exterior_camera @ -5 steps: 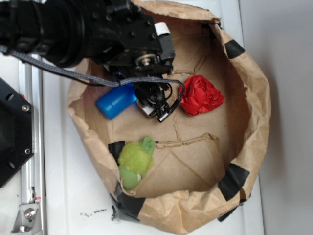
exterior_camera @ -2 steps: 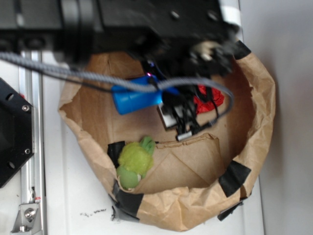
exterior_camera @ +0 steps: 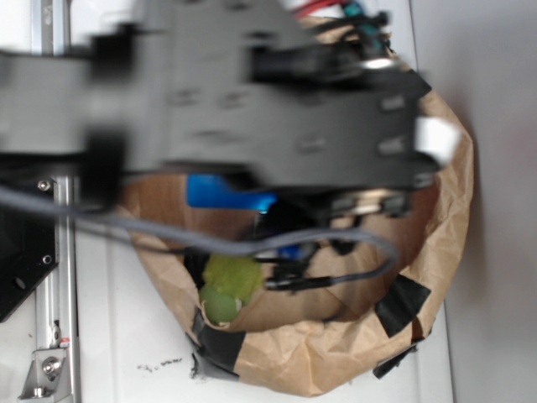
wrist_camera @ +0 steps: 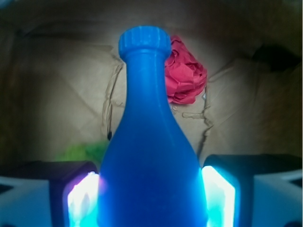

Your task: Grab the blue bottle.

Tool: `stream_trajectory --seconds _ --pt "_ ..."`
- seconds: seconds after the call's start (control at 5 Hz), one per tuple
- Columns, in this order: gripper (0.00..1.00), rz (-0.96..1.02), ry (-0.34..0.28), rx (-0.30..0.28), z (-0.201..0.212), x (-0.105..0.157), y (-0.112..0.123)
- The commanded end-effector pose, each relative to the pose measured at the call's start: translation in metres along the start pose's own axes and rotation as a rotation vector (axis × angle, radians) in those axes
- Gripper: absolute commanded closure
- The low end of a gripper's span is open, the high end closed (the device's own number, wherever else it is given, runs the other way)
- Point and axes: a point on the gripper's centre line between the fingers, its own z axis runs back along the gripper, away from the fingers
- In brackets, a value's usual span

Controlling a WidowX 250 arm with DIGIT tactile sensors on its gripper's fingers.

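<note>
Bottle (wrist_camera: 149, 156) sits clamped between your gripper (wrist_camera: 150, 198) pads, neck toward twelve o'clock, red ball (wrist_camera: 185, 71) beyond at one. You appear nearly done: it looks lifted above the paper bag (exterior_camera: 436, 252).

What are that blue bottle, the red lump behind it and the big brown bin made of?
The blue bottle looks like smooth matte plastic: even colour, ridged moulded cap. The red lump seems to be crumpled paper or thin fabric, judging by its sharp folds; I cannot tell which. The brown bin looks like creased kraft paper, patched with black tape.
</note>
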Motion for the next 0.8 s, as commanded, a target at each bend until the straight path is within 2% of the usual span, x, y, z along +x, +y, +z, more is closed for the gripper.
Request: stream_trajectory --seconds 0.0,0.4,0.6 --pt "1.0 0.079 -0.18 -0.098 0.0254 -0.0011 0.014" --pt "1.0 0.215 -0.156 -0.113 0.0201 -0.0022 0.0168" --pt "1.0 0.199 -0.151 -0.065 0.0205 -0.0035 0.0148"
